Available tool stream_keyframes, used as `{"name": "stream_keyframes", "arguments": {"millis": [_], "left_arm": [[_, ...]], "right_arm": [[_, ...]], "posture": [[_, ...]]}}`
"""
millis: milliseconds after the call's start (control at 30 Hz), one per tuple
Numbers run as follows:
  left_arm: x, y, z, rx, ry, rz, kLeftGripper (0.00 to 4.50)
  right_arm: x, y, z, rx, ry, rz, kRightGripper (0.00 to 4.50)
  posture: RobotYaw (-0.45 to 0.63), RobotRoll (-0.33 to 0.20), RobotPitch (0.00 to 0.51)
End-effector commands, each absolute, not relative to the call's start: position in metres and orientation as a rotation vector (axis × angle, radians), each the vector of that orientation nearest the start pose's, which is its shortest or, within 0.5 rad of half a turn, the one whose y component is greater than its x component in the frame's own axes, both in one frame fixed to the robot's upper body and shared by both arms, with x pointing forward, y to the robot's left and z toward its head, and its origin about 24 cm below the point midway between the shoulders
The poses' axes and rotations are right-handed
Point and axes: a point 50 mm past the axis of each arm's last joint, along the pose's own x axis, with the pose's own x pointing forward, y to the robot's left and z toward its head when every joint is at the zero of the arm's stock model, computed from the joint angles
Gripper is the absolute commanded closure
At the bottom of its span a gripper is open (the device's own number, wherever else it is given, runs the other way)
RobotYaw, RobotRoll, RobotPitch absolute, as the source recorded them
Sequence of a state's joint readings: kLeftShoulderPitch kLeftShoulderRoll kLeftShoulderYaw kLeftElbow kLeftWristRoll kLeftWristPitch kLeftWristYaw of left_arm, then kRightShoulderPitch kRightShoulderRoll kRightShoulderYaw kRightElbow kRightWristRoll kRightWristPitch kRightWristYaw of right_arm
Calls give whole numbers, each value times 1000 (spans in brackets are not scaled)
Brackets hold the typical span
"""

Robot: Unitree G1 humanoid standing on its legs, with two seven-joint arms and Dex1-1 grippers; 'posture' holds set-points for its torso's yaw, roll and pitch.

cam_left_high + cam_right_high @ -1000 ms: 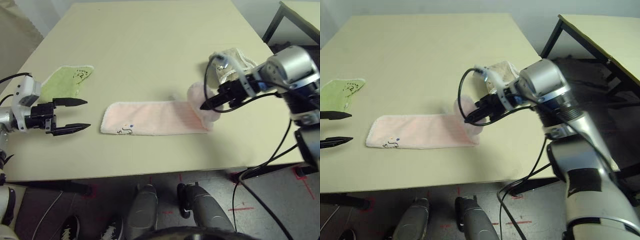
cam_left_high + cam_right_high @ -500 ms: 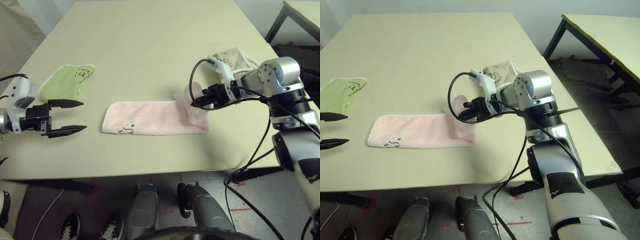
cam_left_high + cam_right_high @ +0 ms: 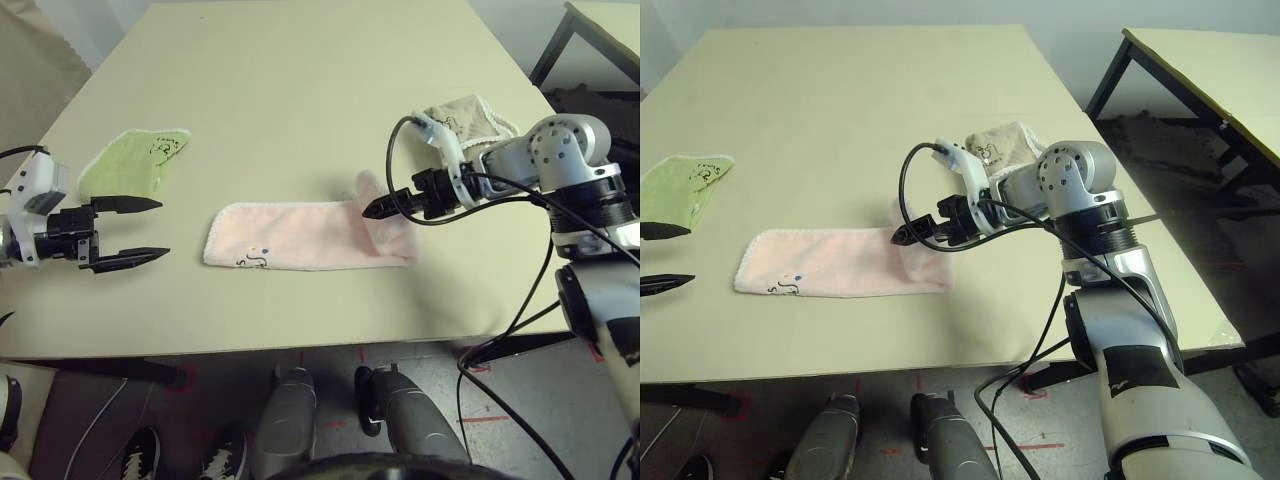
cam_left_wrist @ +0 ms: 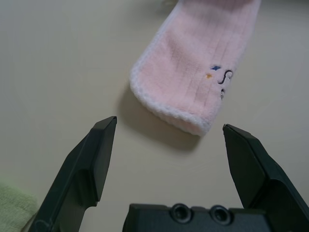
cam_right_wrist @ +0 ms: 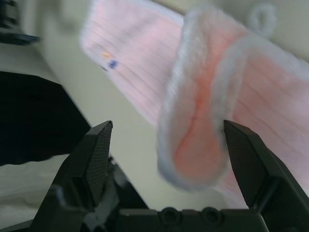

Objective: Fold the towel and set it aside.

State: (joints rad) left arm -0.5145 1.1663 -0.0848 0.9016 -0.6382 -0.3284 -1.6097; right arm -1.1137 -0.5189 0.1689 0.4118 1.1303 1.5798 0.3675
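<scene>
Pink towel (image 3: 300, 237) lies as a long strip near the table's (image 3: 300, 90) front edge, its right end curled up. Right gripper (image 3: 372, 210) hovers there, fingers apart (gripping nothing); left gripper (image 3: 160, 229) gapes beside a green towel (image 3: 130, 165).

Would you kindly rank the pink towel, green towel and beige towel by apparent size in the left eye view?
1. Pink towel, clearly largest.
2. Green towel.
3. Beige towel, partly hidden by the right arm's cable, so second and third are uncertain.

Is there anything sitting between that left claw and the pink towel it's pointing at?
Nothing visible. The left gripper hovers open, facing the towel, with only bare table between them. The green towel lies behind the gripper's line, off to the side.
</scene>
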Motion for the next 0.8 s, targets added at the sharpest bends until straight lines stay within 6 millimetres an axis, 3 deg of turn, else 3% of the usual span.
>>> {"name": "stream_keyframes", "arguments": {"millis": [33,267,400,467,533,667,800], "left_arm": [[247,382,183,495,230,-997,0],[243,390,181,496,240,-958,0],[242,391,179,495,241,-951,0],[241,392,178,493,244,-947,0],[240,393,176,489,248,-942,0],[240,394,174,487,252,-937,0],[242,392,174,483,247,-939,0]], "right_arm": [[315,-106,225,308,946,1110,39],[297,-104,265,421,862,1365,39],[314,-126,265,483,680,1139,39],[317,-140,256,394,565,992,39],[310,-142,239,250,486,951,39],[292,-125,215,190,384,1043,1179],[284,-101,185,209,301,1061,2779]], "posture": [[157,0,167],[159,0,174],[159,0,174],[159,0,178],[153,0,180],[152,0,181],[154,0,182]]}}
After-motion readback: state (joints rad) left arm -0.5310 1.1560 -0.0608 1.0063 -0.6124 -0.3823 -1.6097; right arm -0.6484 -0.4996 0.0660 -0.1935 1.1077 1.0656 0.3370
